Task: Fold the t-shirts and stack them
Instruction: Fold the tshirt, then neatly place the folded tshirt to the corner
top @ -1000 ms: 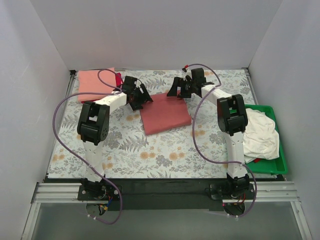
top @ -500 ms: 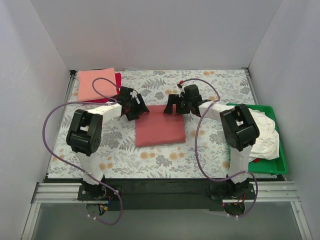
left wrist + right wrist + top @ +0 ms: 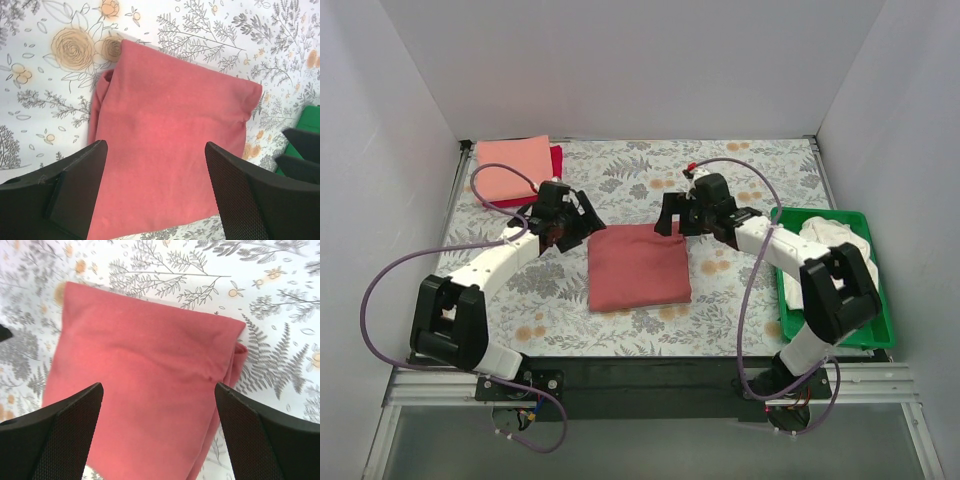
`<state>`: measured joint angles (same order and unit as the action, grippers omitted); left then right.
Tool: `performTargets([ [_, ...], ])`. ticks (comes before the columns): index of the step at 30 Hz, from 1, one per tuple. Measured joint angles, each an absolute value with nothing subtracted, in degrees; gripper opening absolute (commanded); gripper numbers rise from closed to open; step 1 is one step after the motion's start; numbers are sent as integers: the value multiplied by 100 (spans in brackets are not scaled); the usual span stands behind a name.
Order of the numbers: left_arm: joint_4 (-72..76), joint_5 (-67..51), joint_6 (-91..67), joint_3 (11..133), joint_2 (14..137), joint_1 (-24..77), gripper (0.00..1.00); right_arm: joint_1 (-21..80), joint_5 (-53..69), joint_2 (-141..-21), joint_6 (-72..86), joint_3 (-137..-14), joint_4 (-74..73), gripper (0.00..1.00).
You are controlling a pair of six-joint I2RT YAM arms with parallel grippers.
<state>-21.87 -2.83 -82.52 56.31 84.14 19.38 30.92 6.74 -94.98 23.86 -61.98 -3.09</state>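
Green rectangular plastic tray (image 3: 832, 212) at 4 o'clock holds a crumpled cream-white cotton t-shirt (image 3: 840, 231), unfolded. Dusty brick-red t-shirt (image 3: 638, 267) lies at table centre on the floral-print table cover (image 3: 620, 325), folded to a flat, soft rectangle, layered edges showing on one side. Salmon-pink folded t-shirt (image 3: 512, 165) sits at 10 o'clock on top of a crimson t-shirt (image 3: 557, 160). Left gripper (image 3: 570, 222) and right gripper (image 3: 678, 215) reach inward over the brick-red shirt's far corners, jaws spread wide, grasping nothing.
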Motion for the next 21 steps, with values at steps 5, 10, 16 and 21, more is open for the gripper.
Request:
performTargets([
  [5,-2338,-130,-8486,5365,8272,1979,79,3127,139,-8020,2759,-5271,-314,98],
  [10,-2515,-97,-8639,4888,8283,2056,75,3131,-290,-6842,3148,-4200,-357,98],
  [16,-2532,-80,-8711,4619,8431,2285,59,3127,-307,-6025,3470,-3251,-506,98],
  [21,-2506,-16,-8739,4558,8667,2517,55,3127,-294,-5564,3588,-2958,-655,98],
])
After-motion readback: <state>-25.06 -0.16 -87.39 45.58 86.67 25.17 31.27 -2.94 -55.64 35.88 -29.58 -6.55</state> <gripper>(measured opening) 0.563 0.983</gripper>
